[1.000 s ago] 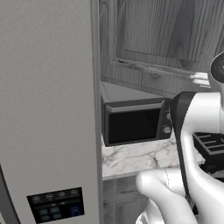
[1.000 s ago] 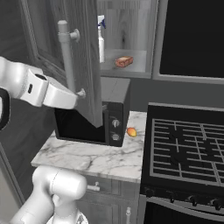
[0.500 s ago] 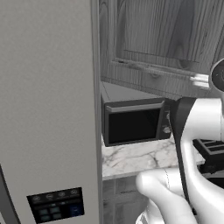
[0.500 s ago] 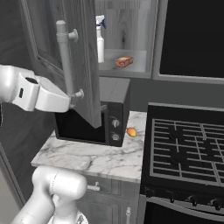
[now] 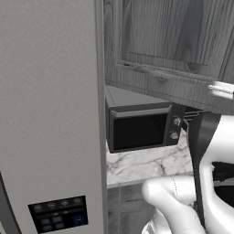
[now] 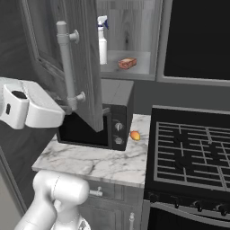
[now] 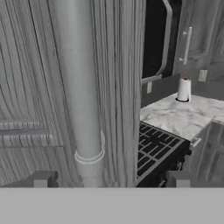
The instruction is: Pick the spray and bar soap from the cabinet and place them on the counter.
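Two items wait inside the cabinet (image 6: 83, 67): spray (image 6: 103, 40) left of bar soap (image 6: 127, 63). Fingers (image 7: 41, 178) spread wide around the door handle (image 7: 83, 87). Back off straight, clearing the handle.

Both base views look forward over the microwave (image 5: 142, 128) (image 6: 101, 128) from opposite sides; hand view sits close against the cabinet handle (image 7: 81, 87).
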